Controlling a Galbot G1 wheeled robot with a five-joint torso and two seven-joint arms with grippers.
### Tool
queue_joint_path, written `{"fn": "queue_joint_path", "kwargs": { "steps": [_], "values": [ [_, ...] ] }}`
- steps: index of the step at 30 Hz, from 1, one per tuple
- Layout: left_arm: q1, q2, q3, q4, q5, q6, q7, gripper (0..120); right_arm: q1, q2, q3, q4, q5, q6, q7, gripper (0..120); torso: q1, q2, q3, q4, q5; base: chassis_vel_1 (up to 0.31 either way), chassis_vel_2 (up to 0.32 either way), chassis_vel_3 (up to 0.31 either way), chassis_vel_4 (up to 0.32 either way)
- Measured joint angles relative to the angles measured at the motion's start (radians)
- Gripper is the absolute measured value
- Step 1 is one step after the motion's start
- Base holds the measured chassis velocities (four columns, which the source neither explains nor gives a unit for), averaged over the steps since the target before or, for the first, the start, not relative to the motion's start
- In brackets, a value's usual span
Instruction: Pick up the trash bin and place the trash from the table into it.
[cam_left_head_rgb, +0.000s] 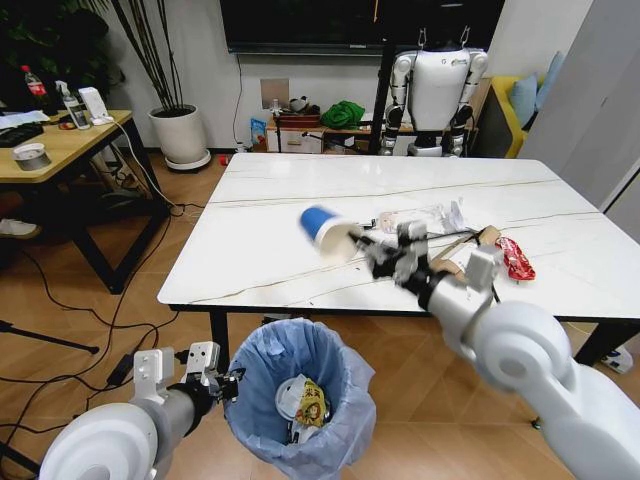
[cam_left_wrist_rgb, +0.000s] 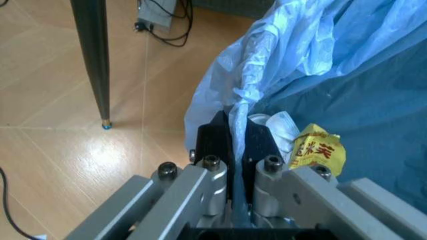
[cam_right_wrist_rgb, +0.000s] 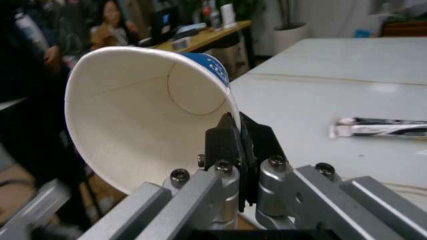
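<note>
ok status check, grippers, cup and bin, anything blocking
Left gripper fingers shut on blue-bagged round trash bin rim, beside white marble table. Right gripper shut on blue-banded white paper cup, over table edge. Nothing blocking.

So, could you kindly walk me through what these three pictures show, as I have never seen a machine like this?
It is a wheeled two-armed robot clearing rubbish. The wide picture comes from its head camera; the other two come from cameras on its wrists. Its left gripper, low beside the table, is shut on the blue bag lining the trash bin, which already holds some litter. Its right gripper pinches the rim of a blue-banded paper cup above the table's near edge. A red wrapper and clear plastic wrappers lie on the tabletop.
</note>
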Motion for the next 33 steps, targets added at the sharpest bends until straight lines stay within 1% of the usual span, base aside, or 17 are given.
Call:
{"fn": "queue_joint_path", "kwargs": {
  "steps": [1, 5, 8, 12, 15, 16, 17, 20, 23, 24, 27, 28, 30, 31, 32, 33],
  "values": [
    [0.0, 0.0, 0.0, 0.0, 0.0, 0.0, 0.0, 0, 0.0, 0.0, 0.0, 0.0, 0.0, 0.0, 0.0, 0, 0.0, 0.0, 0.0, 0.0, 0.0, 0.0, 0.0, 0.0, 0.0],
    [-0.007, 0.005, 0.001, 0.0, -0.009, 0.0, -0.003, 0, -0.057, -0.078, -0.006, 0.07, -0.013, -0.019, -0.083, 0, 0.0, 0.0, 0.0, 0.0, -0.0001, 0.0, 0.0, 0.0, 0.0],
    [-0.011, 0.008, 0.002, 0.0, -0.013, 0.0, -0.004, 0, -0.087, -0.114, -0.03, 0.082, -0.056, -0.024, -0.12, 0, 0.0, 0.0, 0.0, 0.0001, -0.0001, 0.0, 0.0, 0.0, 0.0],
    [-0.017, 0.013, 0.004, 0.0, -0.018, 0.0, -0.004, 0, -0.124, -0.142, -0.057, 0.082, -0.115, -0.024, -0.144, 0, 0.0, 0.0, 0.0, 0.0001, 0.0, 0.0, 0.0, 0.0, 0.0],
    [-0.019, 0.015, 0.006, 0.0, -0.02, 0.0, -0.004, 0, -0.161, -0.156, -0.054, 0.067, -0.179, -0.024, -0.189, 0, 0.0, 0.0, 0.0, 0.0, 0.0, 0.0, 0.0, 0.0, 0.0],
    [-0.019, 0.015, 0.006, 0.0, -0.02, 0.0, -0.004, 0, -0.161, -0.156, -0.054, 0.067, -0.179, -0.024, -0.189, 0, 0.0, 0.0, 0.0, 0.0, 0.0, 0.0, 0.0, 0.0, 0.0],
    [-0.019, 0.015, 0.006, 0.0, -0.02, 0.0, -0.004, 0, -0.174, -0.161, -0.047, 0.061, -0.217, -0.02, -0.215, 0, 0.0, 0.0, 0.0, 0.0001, 0.0, 0.0, 0.0, 0.0, 0.0],
    [-0.019, 0.015, 0.006, 0.0, -0.02, 0.0, -0.003, 0, -0.191, -0.17, -0.044, 0.053, -0.272, -0.009, -0.243, 8, 0.0, 0.0, 0.0, 0.0, 0.0, 0.0, 0.0, 0.0, 0.0],
    [-0.019, 0.016, 0.006, 0.0, -0.02, 0.0, -0.003, 0, -0.192, -0.17, -0.044, 0.054, -0.279, -0.007, -0.244, 22, 0.0, 0.0, 0.0, 0.0001, 0.0, 0.0, 0.0, 0.0, 0.0],
    [-0.019, 0.016, 0.006, 0.0, -0.02, 0.0, -0.003, 0, -0.192, -0.17, -0.044, 0.054, -0.279, -0.007, -0.244, 22, 0.0, 0.0, 0.0, 0.0001, 0.0, 0.0, 0.0, 0.0, 0.0],
    [-0.02, 0.018, 0.005, 0.0, -0.021, 0.0, -0.002, 0, -0.19, -0.171, -0.04, 0.055, -0.278, -0.006, -0.243, 34, 0.0, 0.0, 0.0, 0.0001, 0.0, 0.0, 0.0, 0.0, 0.0],
    [-0.02, 0.019, 0.004, 0.0, -0.021, 0.0, -0.002, 0, -0.189, -0.17, -0.037, 0.056, -0.276, -0.005, -0.242, 36, 0.0, 0.0, 0.0, 0.0001, 0.0, 0.0, 0.0, 0.0, 0.0],
    [-0.018, 0.017, 0.004, 0.0, -0.021, 0.0, -0.002, 0, -0.179, -0.155, -0.016, 0.063, -0.25, -0.004, -0.209, 47, 0.0, 0.0, 0.0, 0.0, -0.0001, 0.0, 0.0, 0.0, 0.0],
    [-0.018, 0.017, 0.004, 0.0, -0.021, 0.0, -0.002, 0, -0.179, -0.155, -0.016, 0.063, -0.25, -0.004, -0.209, 47, 0.0, 0.0, 0.0, 0.0, -0.0001, 0.0, 0.0, 0.0, 0.0],
    [-0.017, 0.016, 0.004, 0.0, -0.02, 0.0, -0.002, 0, -0.176, -0.152, -0.013, 0.064, -0.242, -0.004, -0.198, 50, 0.0, 0.0, 0.0, 0.0, -0.0001, 0.0, 0.0, 0.0, 0.0],
    [-0.014, 0.013, 0.006, 0.0, -0.018, 0.0, -0.002, 0, -0.158, -0.137, -0.001, 0.067, -0.208, -0.004, -0.148, 55, 0.0, 0.0, 0.0, 0.0, 0.0, 0.0, 0.0, 0.0, 0.0]
  ]
}}
